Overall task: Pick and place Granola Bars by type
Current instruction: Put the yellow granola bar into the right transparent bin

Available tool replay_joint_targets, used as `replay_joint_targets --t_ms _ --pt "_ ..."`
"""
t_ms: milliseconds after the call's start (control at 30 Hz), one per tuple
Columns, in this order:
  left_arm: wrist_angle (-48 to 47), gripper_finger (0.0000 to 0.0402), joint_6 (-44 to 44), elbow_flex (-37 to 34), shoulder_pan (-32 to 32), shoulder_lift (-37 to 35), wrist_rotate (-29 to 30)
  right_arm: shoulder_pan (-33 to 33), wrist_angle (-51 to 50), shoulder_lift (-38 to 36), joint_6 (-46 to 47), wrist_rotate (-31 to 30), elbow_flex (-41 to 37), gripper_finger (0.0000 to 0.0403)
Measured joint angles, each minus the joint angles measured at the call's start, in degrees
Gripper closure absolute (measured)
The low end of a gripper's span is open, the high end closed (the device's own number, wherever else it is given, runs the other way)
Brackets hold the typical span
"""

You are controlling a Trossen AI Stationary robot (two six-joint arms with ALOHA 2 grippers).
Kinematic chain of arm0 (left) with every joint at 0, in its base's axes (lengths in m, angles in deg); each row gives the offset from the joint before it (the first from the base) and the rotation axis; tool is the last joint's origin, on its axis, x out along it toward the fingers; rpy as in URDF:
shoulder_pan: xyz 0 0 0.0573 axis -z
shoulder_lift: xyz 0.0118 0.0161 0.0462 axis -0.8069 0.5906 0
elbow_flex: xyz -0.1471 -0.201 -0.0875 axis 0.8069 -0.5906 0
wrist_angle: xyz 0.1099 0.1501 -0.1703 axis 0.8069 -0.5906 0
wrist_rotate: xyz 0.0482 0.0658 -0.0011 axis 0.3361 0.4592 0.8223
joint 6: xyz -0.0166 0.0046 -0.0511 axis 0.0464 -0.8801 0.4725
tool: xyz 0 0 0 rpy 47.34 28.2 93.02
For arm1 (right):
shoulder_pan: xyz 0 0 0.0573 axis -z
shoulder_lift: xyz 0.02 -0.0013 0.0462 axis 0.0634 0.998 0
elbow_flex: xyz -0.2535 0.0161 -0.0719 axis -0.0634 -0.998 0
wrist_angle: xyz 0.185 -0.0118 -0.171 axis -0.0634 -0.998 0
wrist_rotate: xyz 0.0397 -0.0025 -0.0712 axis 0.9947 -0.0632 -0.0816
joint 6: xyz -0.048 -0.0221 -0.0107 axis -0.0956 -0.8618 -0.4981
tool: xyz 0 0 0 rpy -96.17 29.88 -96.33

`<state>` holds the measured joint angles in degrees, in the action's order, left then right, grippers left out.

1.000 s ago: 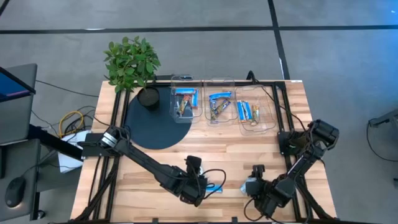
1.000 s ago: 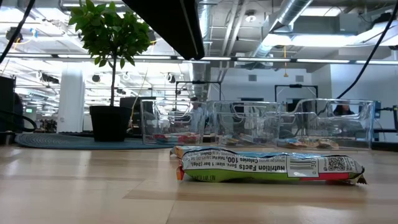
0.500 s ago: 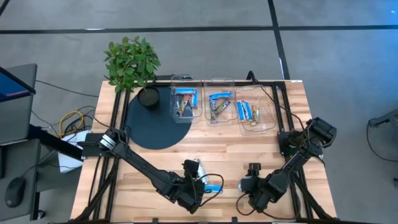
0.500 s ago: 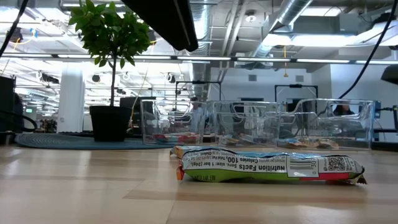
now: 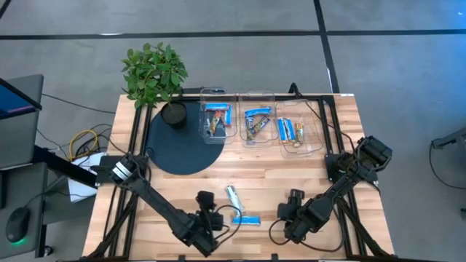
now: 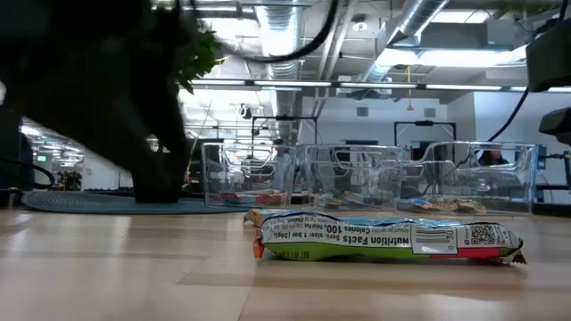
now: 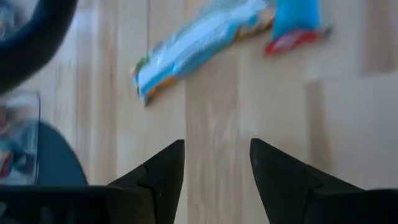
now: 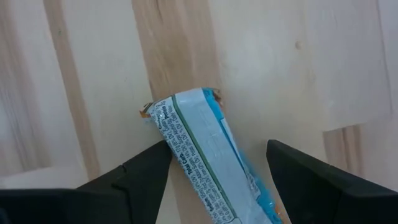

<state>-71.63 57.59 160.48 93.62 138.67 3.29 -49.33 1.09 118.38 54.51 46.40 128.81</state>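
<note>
Two granola bars lie flat on the wooden table near its front edge: a silvery-white one (image 5: 232, 196) and a bright blue one (image 5: 246, 219). Both show in the left wrist view, silvery-white (image 7: 199, 40) and blue (image 7: 292, 22), and low down in the low view (image 6: 388, 239). My left gripper (image 5: 211, 216) is open and empty, just left of the two bars. My right gripper (image 5: 289, 211) is open, right of the blue bar and above the table. In its wrist view another bar, white with blue edges (image 8: 199, 155), shows between the spread fingers, untouched.
Three clear tubs (image 5: 217, 120), (image 5: 256, 124), (image 5: 298, 131) stand in a row at the far side, each holding bars. A potted plant (image 5: 154, 73) stands on a round black mat (image 5: 182, 145) at the far left. Bare wood lies between the tubs and the grippers.
My left gripper has gone toward the table's left edge, off the two bars, so the silvery-white bar now shows in full. My right gripper has shifted a little toward the left, nearer the blue bar. Both bars have stayed where they were.
</note>
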Motion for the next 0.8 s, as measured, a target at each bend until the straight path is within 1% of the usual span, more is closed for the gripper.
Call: replay_joint_targets --t_ms 167,333,400,500,667,800 --pt "3.63 0.0223 5.3 -6.0 1.49 0.0 5.44 0.09 -0.05 0.0 4.46 0.27 0.0 0.0159" --pt "4.87 0.0223 7.02 -9.68 2.24 0.0 10.3 0.15 0.25 0.0 6.77 0.45 0.0 0.0206" --pt "4.64 0.0223 7.48 -10.86 2.24 -0.04 11.04 0.43 0.35 0.02 6.83 0.53 0.0 0.0227" --pt "4.47 0.0223 7.58 -12.15 2.24 -0.04 12.94 1.06 0.2 0.08 6.65 -1.06 -0.01 0.0259" --pt "4.81 0.0223 7.58 -12.79 1.29 -0.07 12.92 2.15 -0.05 0.17 4.38 -4.85 -0.11 0.0296" --pt "5.29 0.0223 7.57 -12.79 0.26 -0.07 12.47 2.84 -0.02 0.17 2.03 -4.8 -0.11 0.0299"
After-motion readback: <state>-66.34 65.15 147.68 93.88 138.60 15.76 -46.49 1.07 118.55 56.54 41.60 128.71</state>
